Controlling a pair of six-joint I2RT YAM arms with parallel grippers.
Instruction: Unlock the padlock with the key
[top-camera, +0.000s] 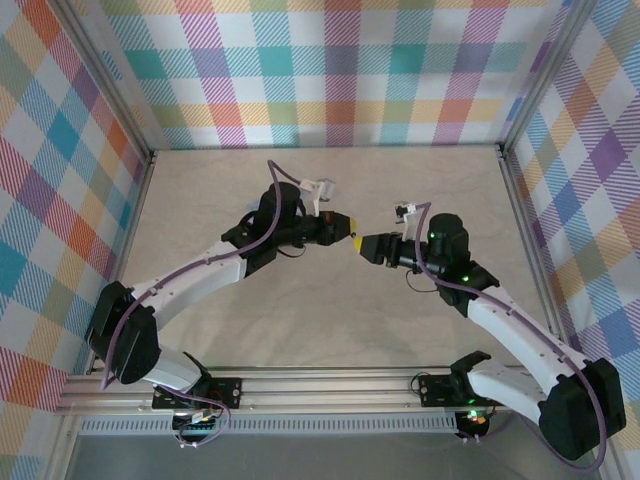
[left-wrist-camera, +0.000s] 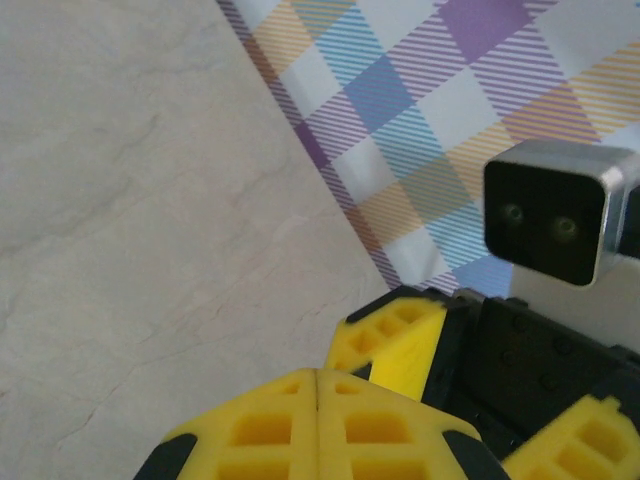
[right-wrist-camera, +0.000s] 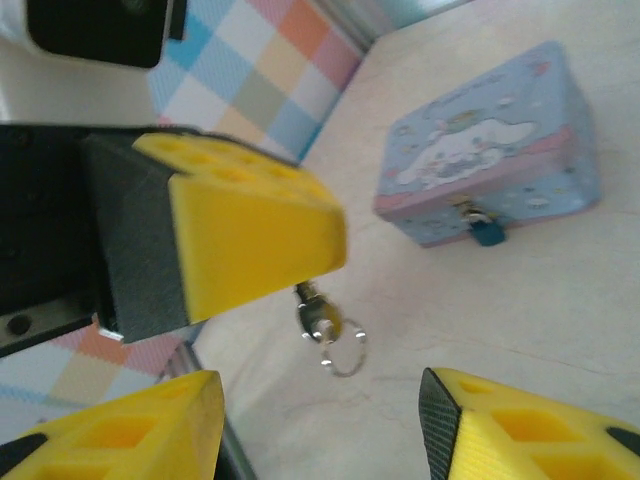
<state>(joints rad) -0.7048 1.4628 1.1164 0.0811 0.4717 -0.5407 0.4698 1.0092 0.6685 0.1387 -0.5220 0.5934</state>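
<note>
Right at the middle of the counter (top-camera: 300, 320) the two arms meet nose to nose, the left claw (top-camera: 350, 230) sitting just at ten o'clock of the right claw (top-camera: 366, 246), the tips close together. From the right wrist you can see the left claw (right-wrist-camera: 322, 255) with its yellow fingers (right-wrist-camera: 250, 225) pressed flat together, pinching the key (right-wrist-camera: 316, 312) by its upper end, so the shiny metal hangs straight down from the tip with a thin wire ring (right-wrist-camera: 346, 356) dangling off it. The right claw (right-wrist-camera: 320, 392) stands well open below, one finger at seven o'clock and the other at five o'clock of the key, gripping nothing. Off at about two o'clock from the key, well apart, a pale blue tin (right-wrist-camera: 490, 150) with a white cartoon figure rests on the counter (right-wrist-camera: 560, 300), and the little dark blue padlock (right-wrist-camera: 487, 231) hangs from the clasp on its near face, at the tin's six o'clock. In the left wrist view the left claw's (left-wrist-camera: 316, 385) fingers meet in one closed seam.
</note>
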